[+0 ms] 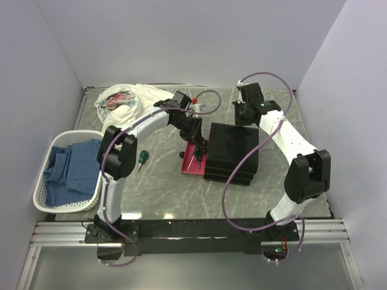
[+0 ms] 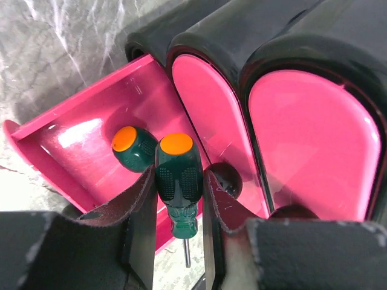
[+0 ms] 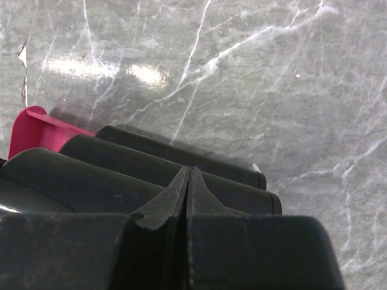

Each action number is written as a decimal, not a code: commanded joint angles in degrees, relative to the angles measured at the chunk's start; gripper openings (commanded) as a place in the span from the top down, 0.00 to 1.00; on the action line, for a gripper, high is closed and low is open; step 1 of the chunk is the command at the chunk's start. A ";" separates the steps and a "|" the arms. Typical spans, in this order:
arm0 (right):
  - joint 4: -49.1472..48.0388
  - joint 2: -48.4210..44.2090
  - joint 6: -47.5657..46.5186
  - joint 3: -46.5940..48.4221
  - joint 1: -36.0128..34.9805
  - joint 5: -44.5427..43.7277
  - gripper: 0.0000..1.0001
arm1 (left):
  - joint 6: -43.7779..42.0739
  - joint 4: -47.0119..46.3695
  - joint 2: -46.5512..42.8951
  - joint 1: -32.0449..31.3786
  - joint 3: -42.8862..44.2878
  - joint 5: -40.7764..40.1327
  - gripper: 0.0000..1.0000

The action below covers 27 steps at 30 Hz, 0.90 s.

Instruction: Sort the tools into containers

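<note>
One screwdriver [image 2: 177, 193] is held between the left gripper's [image 2: 178, 174] jaws; right gripper [image 3: 188, 176] closed.

Our left arm [image 1: 130, 136] arches forward and to the right. The left gripper [image 2: 179, 181] points down with its fingers closed on a green-handled screwdriver [image 2: 175, 158]. Our right arm [image 1: 284, 136] reaches far, and the right gripper [image 3: 188, 174] is closed tight, empty.
</note>
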<state>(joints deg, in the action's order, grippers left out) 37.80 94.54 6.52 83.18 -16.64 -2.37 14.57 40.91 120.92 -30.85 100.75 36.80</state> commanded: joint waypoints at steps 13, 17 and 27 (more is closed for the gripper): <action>5.09 -0.50 -0.72 0.40 -0.85 0.09 1.00 | 1.34 -0.04 1.42 -0.17 2.17 -6.12 0.53; 5.26 0.12 -0.72 1.46 -0.85 0.00 1.00 | 0.55 0.93 0.98 -0.09 4.01 -7.88 0.42; 5.35 0.38 -1.08 1.90 -0.85 -0.44 1.00 | -2.26 2.60 -4.90 1.58 4.19 -13.33 0.34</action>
<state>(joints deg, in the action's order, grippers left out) 38.52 94.63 6.28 83.53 -16.64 -2.59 14.68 42.81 121.80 -30.50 103.31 26.26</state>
